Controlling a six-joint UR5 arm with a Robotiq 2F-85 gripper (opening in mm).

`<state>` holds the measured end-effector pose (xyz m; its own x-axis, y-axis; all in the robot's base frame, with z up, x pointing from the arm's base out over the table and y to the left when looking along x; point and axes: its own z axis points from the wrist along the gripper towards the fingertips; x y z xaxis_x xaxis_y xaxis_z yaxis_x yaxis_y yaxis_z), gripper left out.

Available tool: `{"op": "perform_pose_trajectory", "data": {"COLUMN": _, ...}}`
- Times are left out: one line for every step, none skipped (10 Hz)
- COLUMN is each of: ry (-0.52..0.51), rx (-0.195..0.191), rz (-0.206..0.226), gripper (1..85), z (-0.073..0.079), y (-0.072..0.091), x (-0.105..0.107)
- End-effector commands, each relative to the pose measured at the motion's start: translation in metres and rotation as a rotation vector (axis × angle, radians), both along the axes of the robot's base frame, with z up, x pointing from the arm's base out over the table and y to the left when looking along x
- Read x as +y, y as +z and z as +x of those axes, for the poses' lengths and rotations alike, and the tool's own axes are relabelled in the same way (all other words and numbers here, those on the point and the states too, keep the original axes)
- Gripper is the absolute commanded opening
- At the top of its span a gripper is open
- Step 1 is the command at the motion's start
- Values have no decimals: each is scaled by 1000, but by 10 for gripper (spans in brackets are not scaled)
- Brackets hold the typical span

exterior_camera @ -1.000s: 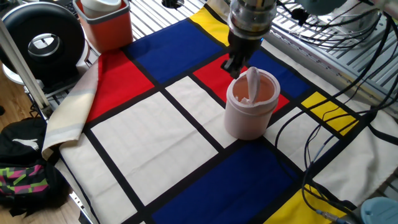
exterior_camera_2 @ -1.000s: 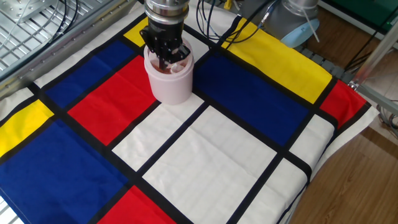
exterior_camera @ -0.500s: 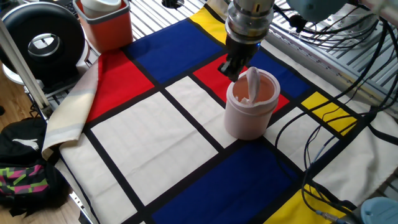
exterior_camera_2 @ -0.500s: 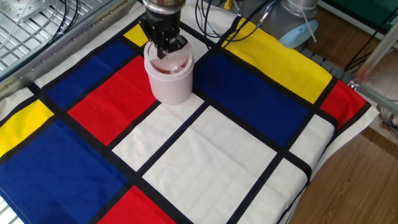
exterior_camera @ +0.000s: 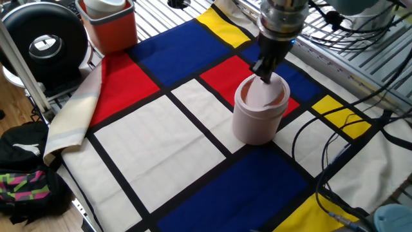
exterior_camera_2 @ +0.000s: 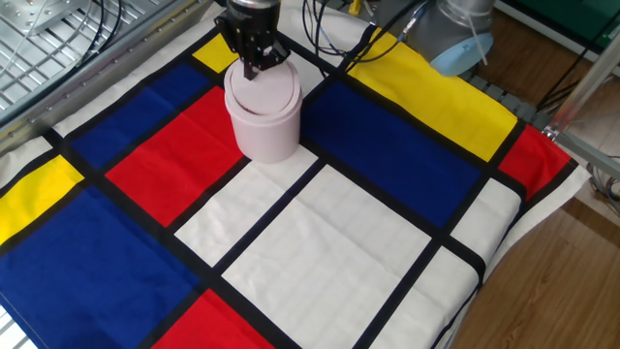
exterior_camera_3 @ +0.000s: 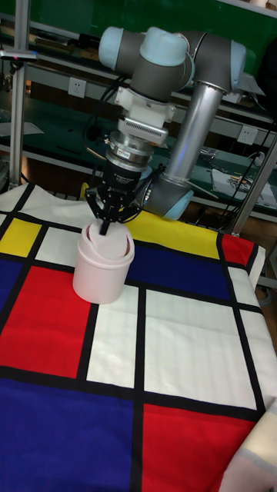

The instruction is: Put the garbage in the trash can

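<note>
The pale pink trash can stands upright on the colour-block cloth, where a red square meets a blue one. Its swing lid sits tilted in the top. My gripper points straight down over the can's far rim, fingertips together just above the lid, with nothing showing between them. The other fixed view has the gripper at the back edge of the can. The tall view puts the gripper at the can's upper left rim. The garbage is hidden in every view.
A red-orange square bin with a white insert stands at the far left corner. Beside it is a black round device. Black cables trail over the cloth's right side. A dark bag lies on the floor at the left.
The gripper has shifted toward the can's far side. The swing lid, tilted up on edge before, now tilts less and partly closes the can's opening.
</note>
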<state>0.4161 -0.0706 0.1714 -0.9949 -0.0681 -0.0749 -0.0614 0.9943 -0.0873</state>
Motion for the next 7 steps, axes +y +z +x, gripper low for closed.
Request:
{"op": "perform_pose_trajectory", "data": {"ry": 4, "rx": -21, "rz": 45, "gripper": 10, "z": 0, "y": -4, "x": 2}}
{"op": "perform_pose_trajectory", "data": {"ry": 14, "rx": -31, "rz": 58, "gripper": 10, "z": 3, "y": -4, "x": 5}}
{"op": "perform_pose_trajectory", "data": {"ry": 20, "rx": -37, "rz": 76, "gripper": 10, "z": 4, "y": -4, "x": 10}}
{"op": "perform_pose_trajectory", "data": {"ry": 26, "rx": -27, "rz": 55, "gripper": 10, "z": 4, "y": -4, "x": 6}}
{"op": "perform_pose_trajectory", "data": {"ry": 41, "rx": -22, "rz": 42, "gripper": 10, "z": 5, "y": -2, "x": 0}}
{"op": "perform_pose_trajectory", "data": {"ry": 60, "rx": -6, "rz": 29, "gripper": 10, "z": 6, "y": 1, "x": -9}}
{"op": "perform_pose_trajectory", "data": {"ry": 73, "rx": 6, "rz": 13, "gripper": 10, "z": 12, "y": 5, "x": -19}}
